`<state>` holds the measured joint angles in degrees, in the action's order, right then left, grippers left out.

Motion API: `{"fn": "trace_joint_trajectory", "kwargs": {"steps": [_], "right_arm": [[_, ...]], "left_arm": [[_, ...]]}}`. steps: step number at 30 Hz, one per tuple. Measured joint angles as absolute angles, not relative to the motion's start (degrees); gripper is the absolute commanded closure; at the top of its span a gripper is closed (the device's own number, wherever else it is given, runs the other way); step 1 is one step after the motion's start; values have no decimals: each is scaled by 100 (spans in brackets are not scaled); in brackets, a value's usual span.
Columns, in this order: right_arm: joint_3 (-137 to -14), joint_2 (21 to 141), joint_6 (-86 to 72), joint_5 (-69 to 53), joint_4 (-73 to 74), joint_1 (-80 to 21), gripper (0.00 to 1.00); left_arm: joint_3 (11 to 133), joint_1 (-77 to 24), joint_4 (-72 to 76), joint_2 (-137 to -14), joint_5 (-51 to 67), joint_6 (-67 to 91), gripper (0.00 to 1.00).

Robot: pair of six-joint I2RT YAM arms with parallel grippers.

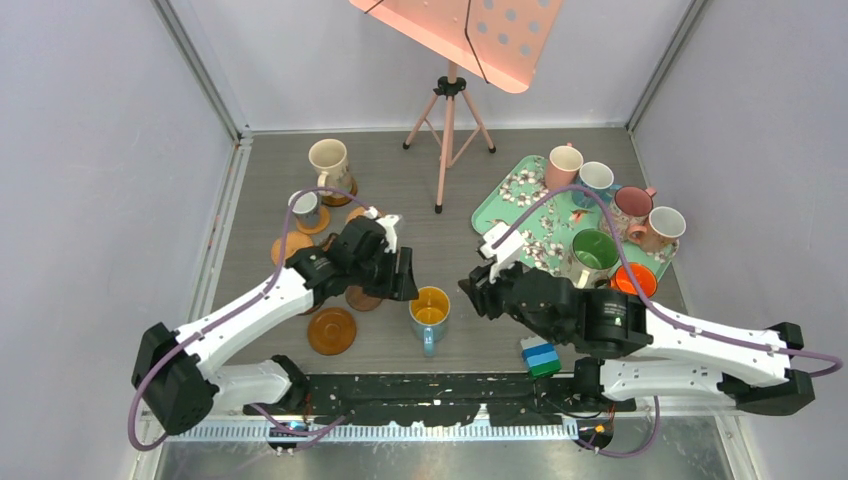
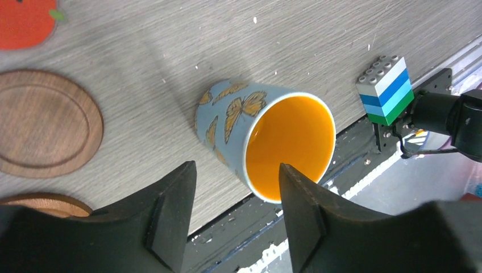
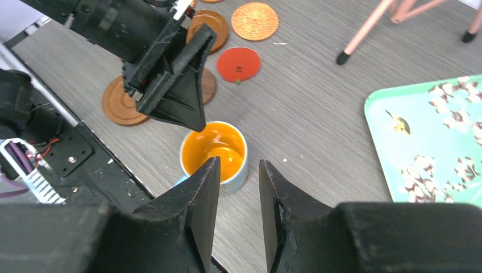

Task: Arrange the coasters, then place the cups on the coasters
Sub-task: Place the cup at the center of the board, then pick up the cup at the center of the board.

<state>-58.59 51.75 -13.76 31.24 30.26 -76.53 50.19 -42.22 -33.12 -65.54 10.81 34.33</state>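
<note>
Beside mug (image 2: 267,136), left gripper (image 2: 236,170) angled down

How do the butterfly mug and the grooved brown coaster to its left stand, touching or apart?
Apart. The top view shows bare table between the butterfly mug and the grooved brown coaster.

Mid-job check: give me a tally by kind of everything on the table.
mugs: 9
coasters: 9 showing; the left arm may hide more
floral tray: 1
toy-brick stack: 1
tripod stand: 1
Total: 21 showing
</note>
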Motion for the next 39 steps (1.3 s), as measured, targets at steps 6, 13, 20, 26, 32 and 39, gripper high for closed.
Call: {"fn": "trace_joint_trajectory", "kwargs": {"steps": [6,13,20,26,32,39], "right_arm": [[-5264,4576,-1732,3682,3253,-7653,45],[-4908,4112,-2032,4086,3514,-7653,13],[-4805,3887,-2180,4320,3579,-7653,5],[-4744,3859,-2316,4397,3616,-7653,5],[-4700,3809,-2434,4451,3717,-7653,5],[-4668,3586,-2552,4493,3824,-7653,5]], "left_arm": [[5498,-4571,-3387,-7216,631,3374,60],[6029,-5129,-3909,-7874,-152,3188,90],[6217,-5242,-4213,-8025,-493,3074,100],[6499,-5242,-4740,-8025,-860,2783,100],[6849,-5013,-4915,-7994,-1000,2475,100],[7004,-4294,-4917,-7975,-631,2316,100]]}}
